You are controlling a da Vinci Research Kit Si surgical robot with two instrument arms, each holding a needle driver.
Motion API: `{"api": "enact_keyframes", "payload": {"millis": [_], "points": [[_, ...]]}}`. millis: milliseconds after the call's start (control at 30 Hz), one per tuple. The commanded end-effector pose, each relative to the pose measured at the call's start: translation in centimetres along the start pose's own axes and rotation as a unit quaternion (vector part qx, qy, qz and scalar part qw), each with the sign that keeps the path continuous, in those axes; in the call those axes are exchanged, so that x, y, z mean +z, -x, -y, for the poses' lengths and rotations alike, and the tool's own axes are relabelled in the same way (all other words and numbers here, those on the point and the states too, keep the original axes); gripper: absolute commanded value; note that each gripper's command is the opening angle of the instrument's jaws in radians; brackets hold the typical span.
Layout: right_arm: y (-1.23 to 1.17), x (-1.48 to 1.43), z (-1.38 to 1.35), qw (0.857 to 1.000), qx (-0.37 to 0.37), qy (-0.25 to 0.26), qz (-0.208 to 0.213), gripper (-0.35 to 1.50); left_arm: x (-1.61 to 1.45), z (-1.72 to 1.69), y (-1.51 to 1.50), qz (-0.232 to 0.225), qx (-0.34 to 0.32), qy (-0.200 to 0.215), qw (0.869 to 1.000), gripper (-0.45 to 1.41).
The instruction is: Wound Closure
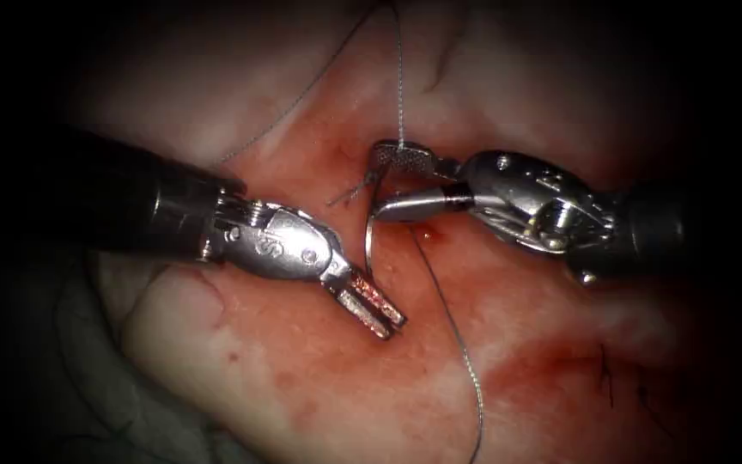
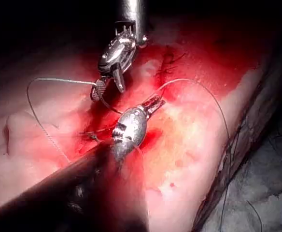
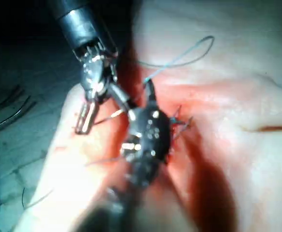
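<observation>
The right end effector [image 1: 388, 185] is showing as polished, bright metal, its upper jaw face cross-hatched and rough, its wrist housing glossy with small rivets. The left end effector [image 1: 371, 305] is gleaming the same silvery metal, with ridged inner jaw faces smeared by red fluid [image 1: 560, 361], and its shaft is looking dark and matt. The needle [image 1: 369, 245] is shining as thin, smooth steel. The thread [image 1: 461, 352] is reading as a fine, dull grey strand with a faintly twisted surface. The tissue [image 1: 259, 369] is glistening wet, pale and soft, slick where the fluid is coating it.
</observation>
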Motion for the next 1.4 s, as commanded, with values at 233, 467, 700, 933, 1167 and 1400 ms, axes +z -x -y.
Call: {"api": "enact_keyframes", "payload": {"millis": [233, 467, 700, 933, 1167, 1400], "points": [[0.16, 0.27, -0.04, 1.000, 0.005, -0.005, 0.002, 0.83, 0.07, -0.01, 0.01, -0.001, 0.004, 0.003, 1.000, -0.45], [0.17, 0.24, -0.03, 1.000, 0.011, -0.009, 0.004, 0.34, 0.09, -0.01, 0.00, -0.003, 0.008, 0.005, 1.000, -0.45], [0.14, 0.16, -0.05, 1.000, 0.010, -0.019, 0.007, -0.35, 0.07, -0.03, -0.05, 0.000, 0.010, 0.001, 1.000, -0.45], [0.10, -0.05, -0.11, 1.000, 0.009, 0.013, -0.002, -0.35, -0.19, 0.04, -0.23, 0.035, -0.073, -0.072, 0.994, 0.84], [-0.17, -0.37, -0.10, 0.991, -0.070, 0.116, 0.005, -0.35, -0.30, -0.01, -0.34, 0.056, -0.195, -0.149, 0.968, 1.13], [-0.41, -0.51, 0.03, 0.970, -0.150, 0.189, 0.025, -0.35, -0.47, 0.25, -0.37, 0.029, -0.469, -0.297, 0.831, 0.79]]}}
